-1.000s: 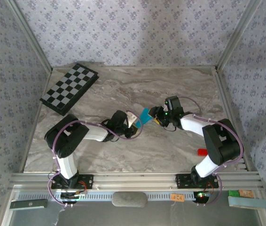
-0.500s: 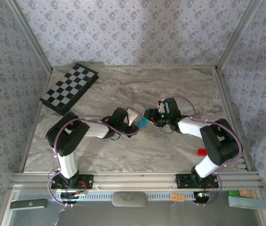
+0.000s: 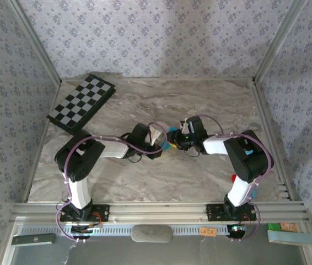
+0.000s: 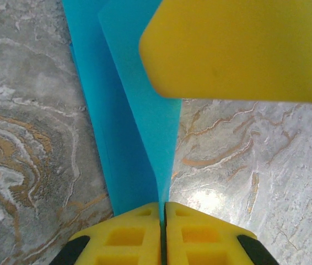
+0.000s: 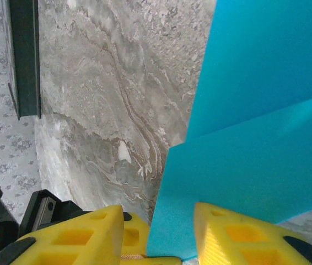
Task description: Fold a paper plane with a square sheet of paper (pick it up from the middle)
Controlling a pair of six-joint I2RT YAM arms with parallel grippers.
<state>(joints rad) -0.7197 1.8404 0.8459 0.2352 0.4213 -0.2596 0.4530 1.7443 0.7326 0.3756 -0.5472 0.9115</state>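
left gripper clamping the folded blue paper, right gripper straddling its edge with jaws apart, both meeting mid table

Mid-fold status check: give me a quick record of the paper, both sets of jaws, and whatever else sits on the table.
paper: bright blue, folded, held between the two arms at mid table
left jaws: shut on the paper
right jaws: open, one on each side of the paper's edge
table: grey marble surface
checkerboard: far left corner, apart from both arms
red block: near right, partly hidden behind the right arm
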